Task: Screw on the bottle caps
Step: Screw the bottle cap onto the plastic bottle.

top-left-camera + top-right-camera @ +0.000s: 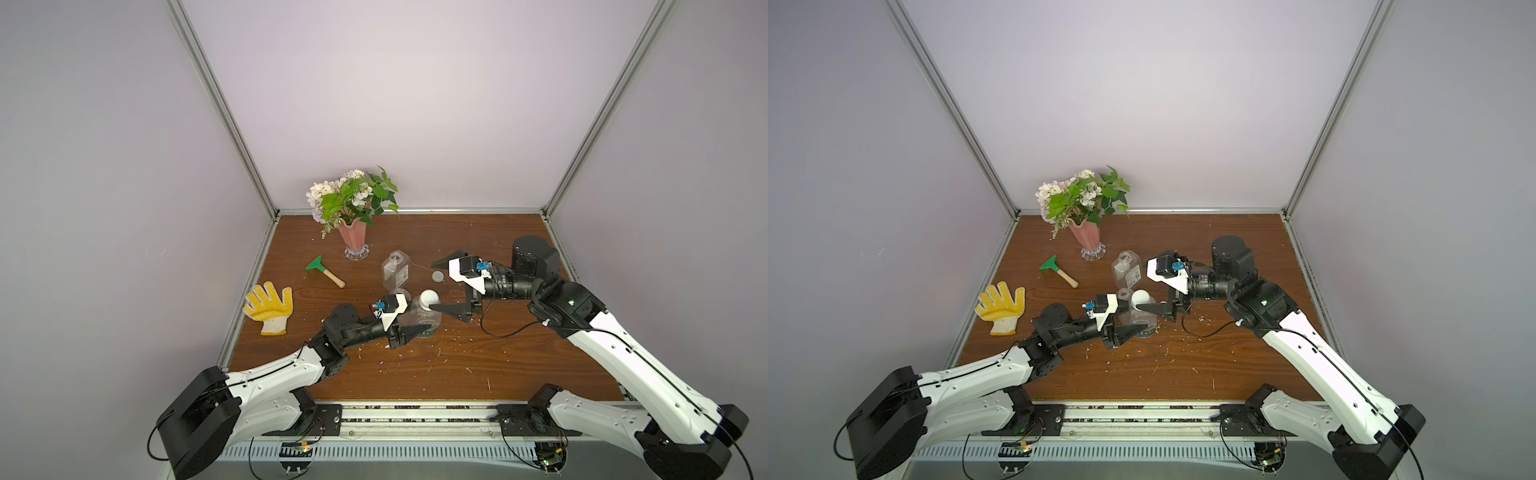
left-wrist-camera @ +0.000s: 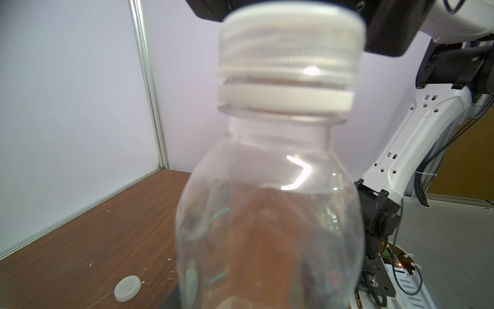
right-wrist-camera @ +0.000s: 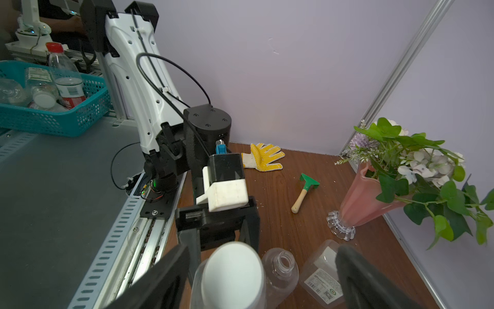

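My left gripper (image 1: 417,323) is shut on the body of a rounded clear bottle (image 1: 424,321) (image 2: 267,214) that stands upright. A white cap (image 1: 429,298) (image 2: 288,48) sits on its neck, with a small gap above the white ring. My right gripper (image 1: 432,286) (image 3: 259,281) is open wide around that cap (image 3: 232,275), its fingers (image 3: 160,281) clear of it. A second flat white cap (image 1: 437,276) (image 2: 127,288) lies loose on the table. A square labelled bottle (image 1: 395,270) (image 3: 323,278) and a smaller open bottle (image 3: 280,267) stand uncapped just behind.
A pink vase of flowers (image 1: 353,237) stands at the back, with a green scraper (image 1: 324,270) and a yellow glove (image 1: 268,307) to the left. White scraps dot the wooden table (image 1: 415,374). A blue basket (image 3: 53,107) of bottles sits off the table.
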Action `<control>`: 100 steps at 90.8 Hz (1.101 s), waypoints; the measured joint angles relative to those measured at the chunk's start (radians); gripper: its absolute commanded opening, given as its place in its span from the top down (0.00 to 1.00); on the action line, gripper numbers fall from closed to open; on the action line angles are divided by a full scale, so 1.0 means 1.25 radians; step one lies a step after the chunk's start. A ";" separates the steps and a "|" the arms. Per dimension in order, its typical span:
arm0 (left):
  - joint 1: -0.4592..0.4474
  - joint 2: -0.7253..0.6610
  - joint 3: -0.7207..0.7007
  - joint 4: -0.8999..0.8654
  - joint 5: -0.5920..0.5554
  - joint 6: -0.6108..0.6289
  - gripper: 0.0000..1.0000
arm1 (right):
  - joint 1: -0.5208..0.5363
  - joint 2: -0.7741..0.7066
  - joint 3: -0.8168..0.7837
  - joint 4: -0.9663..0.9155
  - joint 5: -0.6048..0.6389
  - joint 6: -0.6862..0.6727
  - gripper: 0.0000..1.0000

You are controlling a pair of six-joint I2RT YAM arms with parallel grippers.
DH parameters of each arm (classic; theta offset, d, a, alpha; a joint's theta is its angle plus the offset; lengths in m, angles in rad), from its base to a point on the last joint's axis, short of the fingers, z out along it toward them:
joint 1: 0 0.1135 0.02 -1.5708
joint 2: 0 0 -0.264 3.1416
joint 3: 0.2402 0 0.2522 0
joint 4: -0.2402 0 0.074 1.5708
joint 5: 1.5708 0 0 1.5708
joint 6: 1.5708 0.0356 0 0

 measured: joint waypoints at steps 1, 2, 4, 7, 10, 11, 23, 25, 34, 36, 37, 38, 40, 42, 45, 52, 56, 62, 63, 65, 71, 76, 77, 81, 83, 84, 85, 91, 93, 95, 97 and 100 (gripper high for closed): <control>0.000 0.000 0.000 0.000 0.001 0.000 0.45 | 0.002 0.002 0.000 0.000 -0.001 -0.002 0.10; 0.000 0.001 0.000 0.000 0.002 0.000 0.45 | 0.004 0.004 0.000 -0.001 -0.003 -0.002 0.11; 0.000 0.002 0.000 -0.001 0.006 0.000 0.45 | 0.006 0.006 0.000 -0.001 -0.004 -0.005 0.12; 0.000 0.002 0.000 -0.001 0.009 0.000 0.45 | 0.010 0.009 0.000 -0.002 -0.007 -0.008 0.13; 0.000 0.004 0.000 0.000 0.012 0.000 0.45 | 0.013 0.010 -0.001 -0.002 -0.012 -0.011 0.14; 0.000 0.004 0.000 0.000 0.012 0.000 0.45 | 0.014 0.010 -0.001 -0.002 -0.013 -0.010 0.15; 0.000 0.006 0.001 -0.001 0.018 0.000 0.45 | 0.021 0.015 -0.003 -0.003 -0.022 -0.018 0.20; 0.000 0.006 0.001 -0.001 0.018 0.000 0.45 | 0.022 0.016 -0.004 -0.003 -0.023 -0.020 0.21; 0.000 0.006 0.001 -0.002 0.018 0.000 0.45 | 0.025 0.020 -0.017 -0.004 -0.025 -0.020 0.24; 0.000 0.006 0.001 -0.002 0.018 0.000 0.45 | 0.026 0.020 -0.021 -0.004 -0.026 -0.020 0.24; 0.000 0.006 0.001 -0.002 0.018 0.000 0.45 | 0.026 0.020 -0.023 -0.004 -0.026 -0.020 0.24; 0.000 0.006 0.001 -0.002 0.019 0.000 0.45 | 0.027 0.021 -0.025 -0.004 -0.026 -0.020 0.24; 0.000 0.006 0.001 -0.002 0.018 0.000 0.45 | 0.027 0.021 -0.029 -0.004 -0.026 -0.020 0.25; 0.000 0.006 0.001 -0.002 0.018 0.000 0.45 | 0.027 0.022 -0.033 -0.005 -0.027 -0.020 0.26; 0.000 0.006 0.001 -0.002 0.018 0.000 0.45 | 0.027 0.023 -0.038 -0.005 -0.027 -0.019 0.28; 0.000 0.006 0.001 -0.002 0.018 0.000 0.45 | 0.029 0.026 -0.046 -0.007 -0.026 -0.020 0.32; 0.000 0.006 0.001 -0.002 0.018 0.000 0.45 | 0.030 0.027 -0.049 -0.007 -0.026 -0.019 0.34; 0.000 0.006 0.002 -0.002 0.018 0.000 0.45 | 0.030 0.027 -0.052 -0.007 -0.027 -0.018 0.36; 0.000 0.006 0.002 -0.002 0.018 0.000 0.45 | 0.030 0.027 -0.053 -0.007 -0.027 -0.016 0.36; 0.000 0.006 0.002 -0.002 0.018 0.000 0.46 | 0.030 0.027 -0.054 -0.007 -0.027 -0.016 0.37; 0.000 0.006 0.002 -0.003 0.018 0.000 0.45 | 0.030 0.027 -0.055 -0.007 -0.027 -0.016 0.39; 0.000 0.006 0.002 -0.003 0.018 0.000 0.45 | 0.030 0.027 -0.055 -0.006 -0.027 -0.015 0.42; 0.000 0.006 0.002 -0.003 0.018 0.000 0.45 | 0.030 0.027 -0.055 -0.006 -0.027 -0.015 0.42; 0.000 0.006 0.002 -0.003 0.017 0.000 0.45 | 0.030 0.027 -0.055 -0.006 -0.027 -0.012 0.44; 0.000 0.006 0.002 -0.003 0.017 0.000 0.46 | 0.030 0.027 -0.055 -0.006 -0.027 -0.013 0.44; 0.000 0.006 0.002 -0.003 0.017 0.000 0.45 | 0.030 0.027 -0.055 -0.006 -0.028 -0.012 0.44; 0.000 0.006 0.002 -0.003 0.017 0.000 0.45 | 0.030 0.027 -0.055 -0.005 -0.028 -0.013 0.45; 0.000 0.006 0.002 -0.003 0.017 0.000 0.45 | 0.030 0.027 -0.056 -0.005 -0.032 -0.011 0.48; 0.000 0.007 0.002 -0.003 0.017 0.000 0.45 | 0.030 0.027 -0.056 -0.005 -0.033 -0.010 0.49; 0.000 0.006 0.002 -0.003 0.017 0.000 0.45 | 0.030 0.027 -0.056 -0.005 -0.033 -0.010 0.50; 0.000 0.007 0.002 -0.003 0.017 0.000 0.45 | 0.030 0.028 -0.056 -0.004 -0.034 -0.008 0.51; 0.000 0.007 0.002 -0.003 0.016 0.000 0.45 | 0.030 0.028 -0.057 -0.002 -0.035 -0.007 0.52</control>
